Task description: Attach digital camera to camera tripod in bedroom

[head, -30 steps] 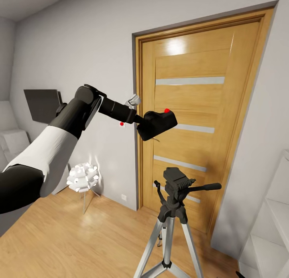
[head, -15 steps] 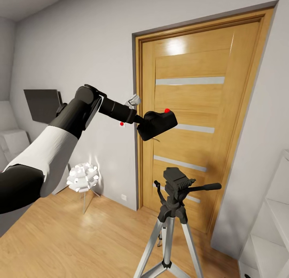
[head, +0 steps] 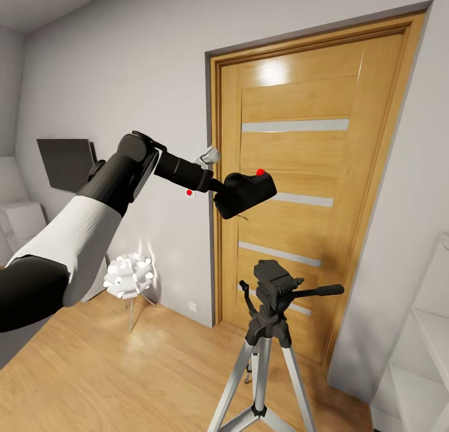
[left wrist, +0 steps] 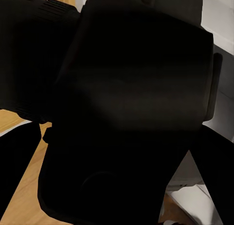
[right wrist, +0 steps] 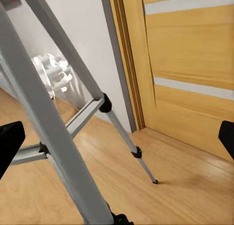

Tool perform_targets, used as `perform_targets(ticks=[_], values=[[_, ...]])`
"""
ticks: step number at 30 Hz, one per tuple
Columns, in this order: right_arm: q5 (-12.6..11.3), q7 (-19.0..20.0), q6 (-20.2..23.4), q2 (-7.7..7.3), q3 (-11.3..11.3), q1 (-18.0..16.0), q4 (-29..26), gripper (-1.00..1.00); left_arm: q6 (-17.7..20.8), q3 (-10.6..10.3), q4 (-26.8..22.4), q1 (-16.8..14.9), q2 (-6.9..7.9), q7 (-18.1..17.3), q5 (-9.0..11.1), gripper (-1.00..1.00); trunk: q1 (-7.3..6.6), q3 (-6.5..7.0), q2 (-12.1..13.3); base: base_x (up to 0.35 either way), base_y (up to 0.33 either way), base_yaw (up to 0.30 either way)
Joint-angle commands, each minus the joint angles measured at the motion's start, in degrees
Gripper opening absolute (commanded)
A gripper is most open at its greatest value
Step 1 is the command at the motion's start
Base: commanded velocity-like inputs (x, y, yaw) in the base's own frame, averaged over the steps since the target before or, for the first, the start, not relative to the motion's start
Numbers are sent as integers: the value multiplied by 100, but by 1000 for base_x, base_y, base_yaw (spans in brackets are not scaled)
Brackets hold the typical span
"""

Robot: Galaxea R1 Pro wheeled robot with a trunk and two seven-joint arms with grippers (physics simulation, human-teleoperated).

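- The left gripper (head: 219, 192) is closed on the digital camera (head: 245, 193), holding it in the air in front of the oak door (head: 305, 164), red button uppermost.
- In the left wrist view the digital camera's (left wrist: 131, 98) dark body sits close against the lens, between the fingers.
- The camera tripod (head: 269, 332) stands on the wood floor (head: 125, 376) below the held camera and slightly toward the robot's right; its black head (head: 274, 281) carries nothing, the side handle pointing right.
- The right gripper's (right wrist: 117, 137) dark fingertips sit at opposite edges of its wrist view, jaws wide and empty, near the tripod legs (right wrist: 44, 118).
- Progress: pickup and carry appear done. Remaining, by judgement: lower the camera onto the head, seat it, release.
- A white flower-shaped lamp (head: 129, 276) stands by the wall, well apart.
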Motion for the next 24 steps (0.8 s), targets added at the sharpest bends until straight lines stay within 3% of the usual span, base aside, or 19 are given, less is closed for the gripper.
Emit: perform_targets(ticks=[1, 10, 16, 18, 19, 24], values=[[12, 43, -20, 13, -21, -5, 15, 100, 57, 4, -4, -1, -4, -50, -51, -100, 2, -3, -4, 0, 0, 0], [261, 36, -20, 42, -15, -5, 32, 100, 57, 4, 1, 6, -17, -45, -54, -100, 2, -3, -4, 0, 0, 0], [659, -71, -27, 219, 2, -5, 36, 100, 57, 3, 0, 6, -68, -45, -54, -100, 2, -3, -4, 0, 0, 0], [896, -200, -28, 270, 31, -5, 36, 100, 57, 0, -2, 6, -87, -45, -55, -100, 2, -3, -4, 0, 0, 0], [1127, -406, -29, 306, 95, -5, 35, 100, 57, 0, -3, 6, -100, -43, -52, -100, 2, -3, -4, 0, 0, 0], [1340, -991, -24, 363, 440, -5, 35, 100, 57, -3, -2, 6, -124, -45, -55, -100, 2, -3, -4, 0, 0, 0]])
